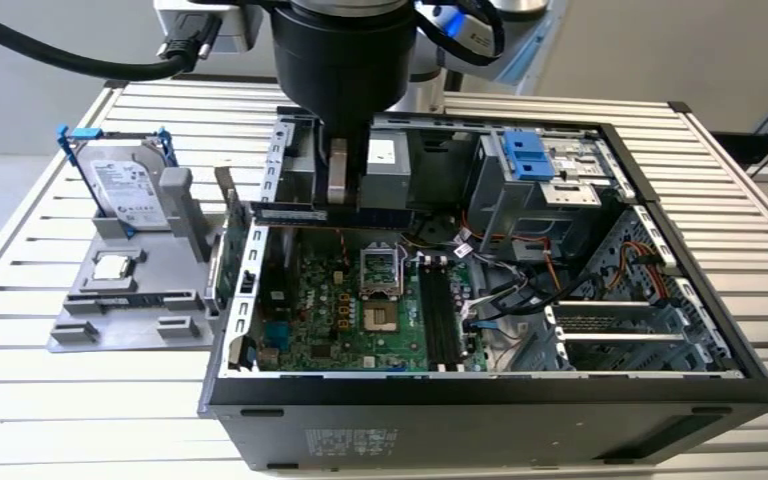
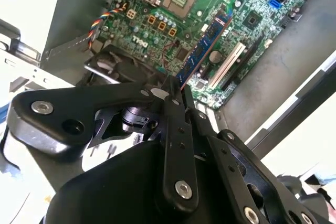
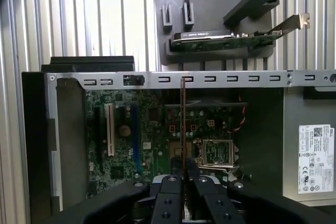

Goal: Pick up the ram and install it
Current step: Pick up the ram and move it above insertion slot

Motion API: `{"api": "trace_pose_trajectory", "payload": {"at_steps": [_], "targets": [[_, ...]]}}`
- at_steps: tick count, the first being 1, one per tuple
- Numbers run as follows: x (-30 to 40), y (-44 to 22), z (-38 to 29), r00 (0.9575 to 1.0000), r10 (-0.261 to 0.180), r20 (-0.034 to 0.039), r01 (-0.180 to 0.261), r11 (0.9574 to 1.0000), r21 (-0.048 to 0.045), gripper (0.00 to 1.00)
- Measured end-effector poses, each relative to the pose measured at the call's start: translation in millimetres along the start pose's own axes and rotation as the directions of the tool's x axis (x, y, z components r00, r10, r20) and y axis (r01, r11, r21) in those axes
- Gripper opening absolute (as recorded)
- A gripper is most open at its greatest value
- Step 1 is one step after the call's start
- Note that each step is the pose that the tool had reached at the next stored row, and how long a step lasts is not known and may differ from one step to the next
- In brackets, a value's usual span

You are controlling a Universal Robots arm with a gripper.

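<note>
Over the motherboard [image 1: 317, 300], upright arm's [image 1: 344, 50] jaws apparently clamp the ram [image 2: 206, 51].

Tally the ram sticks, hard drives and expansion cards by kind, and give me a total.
ram: 1, clamped in the gripper above the motherboard
hard drive: 1, standing on the grey holder outside the case
expansion card: 1, on the same holder
Total: 3
</note>
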State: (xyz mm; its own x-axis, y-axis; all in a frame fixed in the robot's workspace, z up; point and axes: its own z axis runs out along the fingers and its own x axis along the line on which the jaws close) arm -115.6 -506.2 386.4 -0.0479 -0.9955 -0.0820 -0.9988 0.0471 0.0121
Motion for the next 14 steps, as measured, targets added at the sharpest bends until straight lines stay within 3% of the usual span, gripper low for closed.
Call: {"api": "trace_pose_trajectory", "payload": {"at_steps": [14], "targets": [[-0.7, -15.2, 0.0, 1.0, 0.0, 0.0002, 0.0, 1.0, 0.0001, 0.0]]}}
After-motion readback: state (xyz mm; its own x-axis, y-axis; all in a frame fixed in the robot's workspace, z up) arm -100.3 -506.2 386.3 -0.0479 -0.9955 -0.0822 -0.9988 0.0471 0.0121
